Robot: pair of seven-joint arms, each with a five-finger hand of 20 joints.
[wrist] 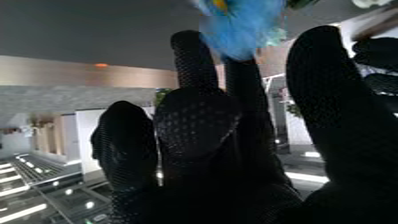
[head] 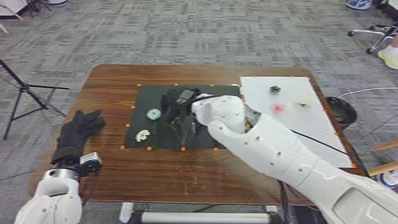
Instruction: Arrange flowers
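Right arm (head: pixel 258 146) partly blocks white sheet (head: pixel 299 89) — right hand (head: pixel 171 111) by blue flower (wrist: pixel 238 31), grip I can't tell; left hand (head: pixel 80 131) uncurled.

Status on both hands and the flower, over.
Left hand open, off the mat, not obstructing. Right hand over mat; blue flower close, grip unclear.

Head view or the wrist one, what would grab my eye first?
Probably the big white right arm, reaching over the dark mat in the head view. In the right wrist view, the vivid blue flower by the black-gloved right hand. Then the pink flower on the white sheet.
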